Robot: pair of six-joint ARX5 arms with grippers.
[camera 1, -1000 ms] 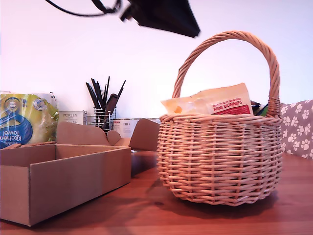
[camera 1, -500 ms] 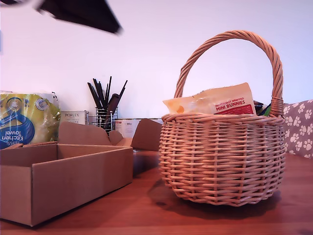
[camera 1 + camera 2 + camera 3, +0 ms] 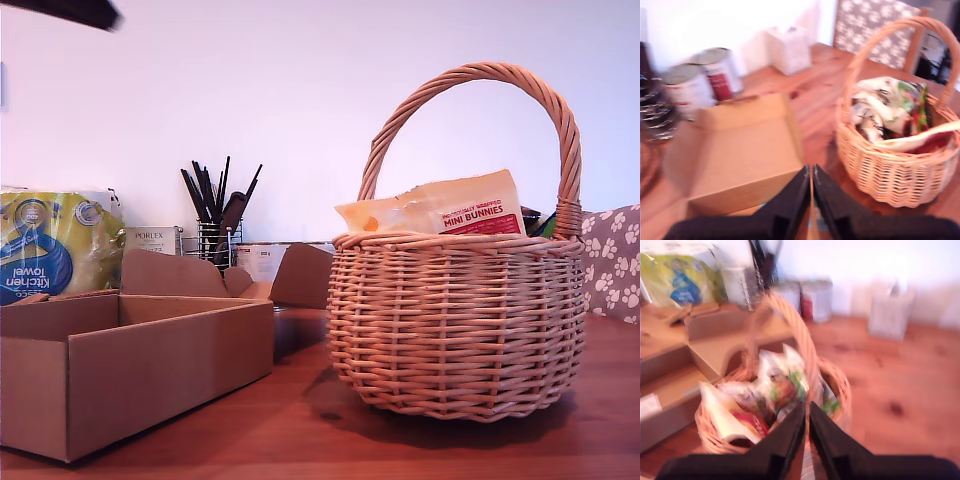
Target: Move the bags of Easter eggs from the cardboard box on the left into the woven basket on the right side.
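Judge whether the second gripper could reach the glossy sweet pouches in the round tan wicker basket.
Probably yes. My second gripper, jaws nearly shut, sits above the round tan wicker basket, whose glossy sweet pouches lie uncovered; only the arched woven handle crosses the way.

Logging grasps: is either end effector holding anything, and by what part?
Nothing is held. My first gripper and my second gripper are both shut, with nothing between their fingers.

First gripper (image 3: 810,192): two matte black tapered fingers on a broad black base. Second gripper (image 3: 806,432): same black wedge-shaped fingers. Exterior view: blurred black arm part (image 3: 70,12), top-left corner.
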